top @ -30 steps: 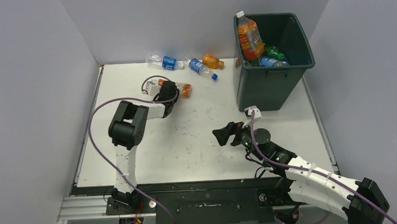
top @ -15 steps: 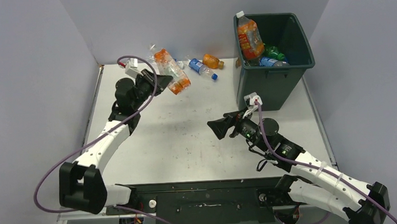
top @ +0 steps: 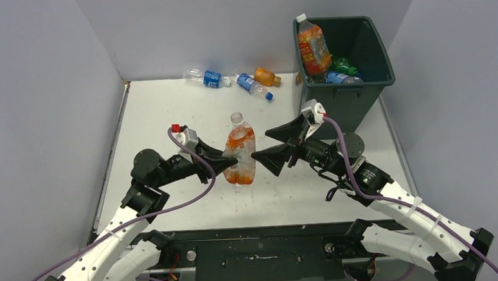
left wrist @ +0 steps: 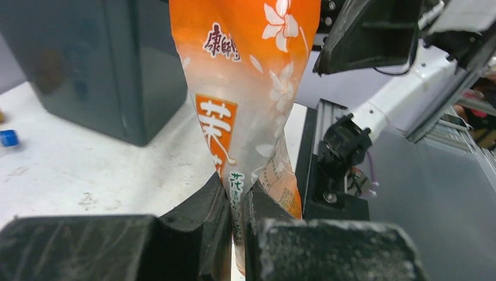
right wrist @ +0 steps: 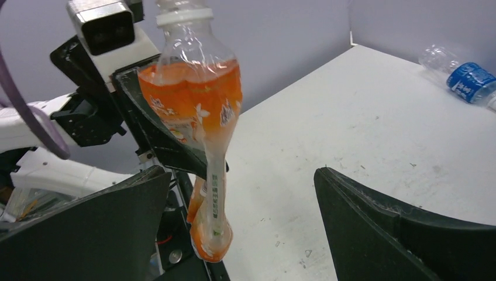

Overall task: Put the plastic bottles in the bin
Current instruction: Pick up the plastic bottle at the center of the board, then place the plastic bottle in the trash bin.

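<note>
My left gripper (top: 229,162) is shut on a crushed orange-labelled bottle (top: 239,155), squeezing its lower middle flat and holding it upright above the table; the squeezed bottle fills the left wrist view (left wrist: 245,99). My right gripper (top: 279,145) is open, its jaws just right of that bottle, not touching it; the right wrist view shows the bottle (right wrist: 199,117) between the jaws, nearer the left one. The dark green bin (top: 343,77) stands at the back right with several bottles in it, one orange bottle (top: 312,46) sticking up at its left corner.
Three bottles lie along the back edge: a clear blue-labelled one (top: 206,77), another blue-labelled one (top: 253,86) and a small orange one (top: 266,76). Grey walls close the left, back and right sides.
My left arm has carried the orange bottle from the back left to mid-table and turned it upright. My right gripper has risen and moved up to the bottle's right side, still open.
</note>
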{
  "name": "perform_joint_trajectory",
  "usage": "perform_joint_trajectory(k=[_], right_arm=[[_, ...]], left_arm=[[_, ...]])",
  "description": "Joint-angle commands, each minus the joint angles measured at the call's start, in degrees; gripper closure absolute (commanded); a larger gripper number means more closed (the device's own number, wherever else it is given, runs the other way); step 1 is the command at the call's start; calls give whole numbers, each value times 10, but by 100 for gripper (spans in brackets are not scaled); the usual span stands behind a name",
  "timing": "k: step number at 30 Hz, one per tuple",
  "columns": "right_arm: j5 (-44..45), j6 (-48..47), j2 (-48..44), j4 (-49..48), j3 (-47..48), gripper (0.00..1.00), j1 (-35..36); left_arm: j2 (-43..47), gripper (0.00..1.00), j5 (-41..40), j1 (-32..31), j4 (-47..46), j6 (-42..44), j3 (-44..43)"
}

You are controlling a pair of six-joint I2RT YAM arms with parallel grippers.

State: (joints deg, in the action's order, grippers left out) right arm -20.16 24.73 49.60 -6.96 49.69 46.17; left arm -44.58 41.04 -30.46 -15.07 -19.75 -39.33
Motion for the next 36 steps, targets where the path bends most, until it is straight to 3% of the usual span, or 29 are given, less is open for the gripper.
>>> perform_joint_trajectory(k=[1,12,21,25,30,36], right_arm=[[-104,-8,-2,-29,13,0,-1],[-118,32,14,-83,16,6,0],[-90,11,32,-42,74,4,-1],[-58,-44,48,47,124,5,-1],[-44,-88,81,166,174,18,-1],[-50,-77,80,169,167,32,-1]], left_arm=[[3,100,50,-10,-62,14,22],[1,100,54,-51,-36,46,35],[4,100,20,-71,17,94,32],[-2,100,-2,-83,55,124,23],[1,100,-9,-88,61,133,22],[3,100,-13,-88,58,130,24]])
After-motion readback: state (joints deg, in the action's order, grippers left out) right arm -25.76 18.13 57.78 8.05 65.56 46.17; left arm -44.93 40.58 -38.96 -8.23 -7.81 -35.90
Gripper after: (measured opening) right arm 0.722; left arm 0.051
